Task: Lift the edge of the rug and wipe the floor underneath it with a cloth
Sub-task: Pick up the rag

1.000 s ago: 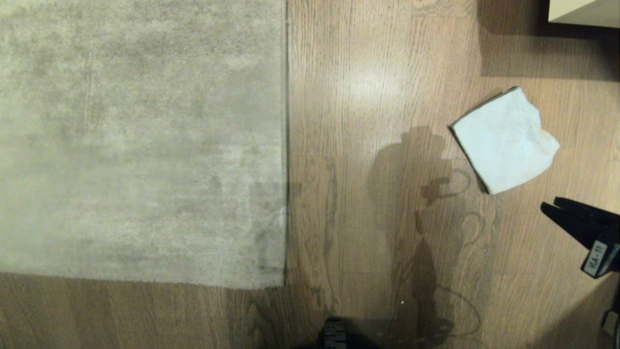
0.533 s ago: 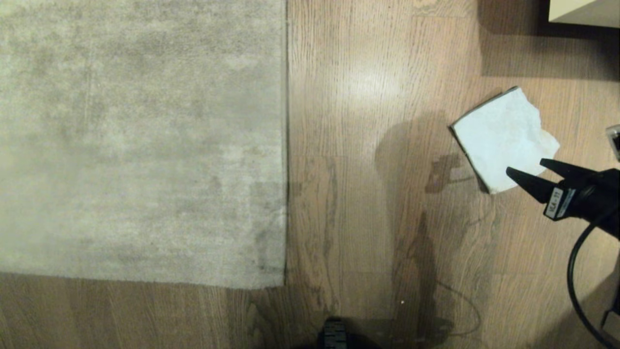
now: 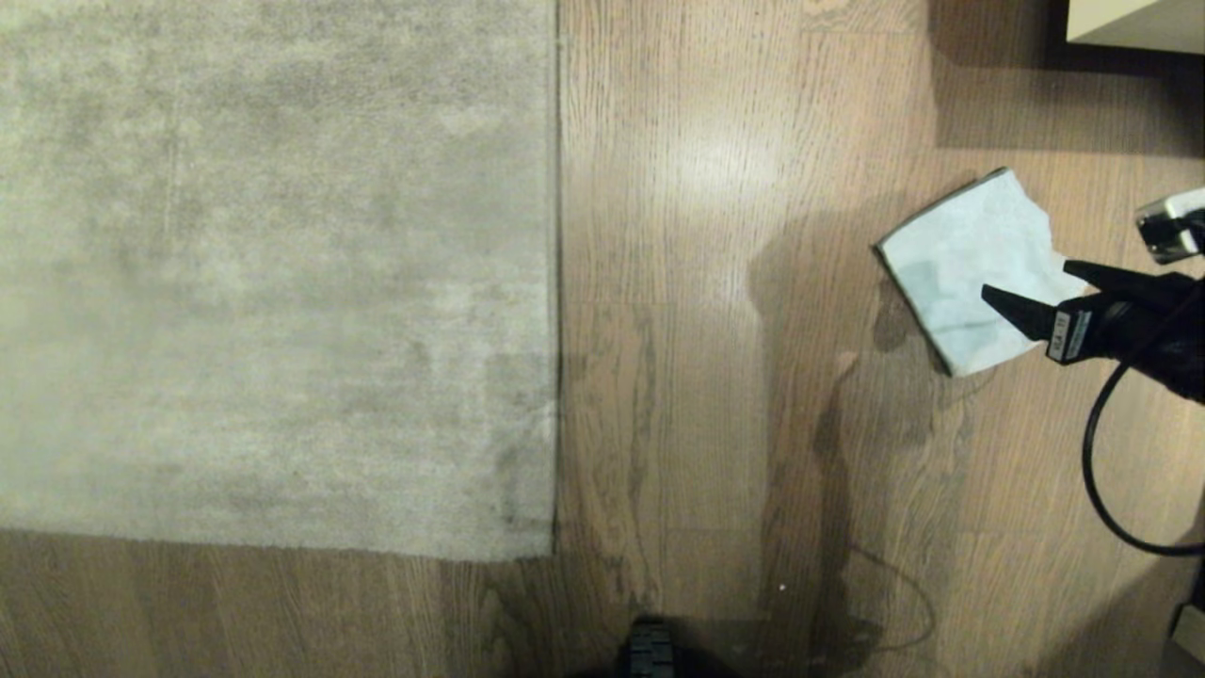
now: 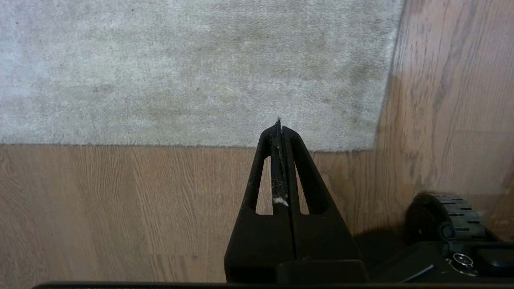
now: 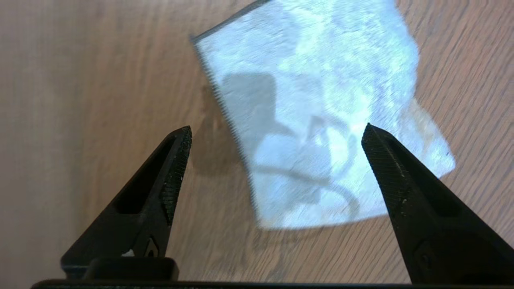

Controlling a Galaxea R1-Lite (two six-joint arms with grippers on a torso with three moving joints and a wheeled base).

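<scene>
On the left lies the rug, flat on the floor (image 3: 715, 395), and the rug edge (image 3: 555, 282) runs straight down to a corner (image 3: 552, 556) near the robot's base. No part of it is lifted, so the boards under it are covered and unwiped. The left tool (image 4: 280, 127) hangs above that corner, clenched on nothing but a few wisps of lint; it seems parked there because the corner is the natural place to take hold once a wiper is in hand.

Well to the right of the rug, on bare wood, rests the cloth (image 3: 970, 268), a folded square turned at an angle, dark-stitched border toward the rug. The right tool (image 3: 1026, 285) is poised over its near part with fingers (image 5: 176, 160) spread wide and empty. They span only part of the cloth's width, presumably so a closing pinch gathers the fabric. Fetching the cloth looks like the step in hand; lifting comes after.
</scene>
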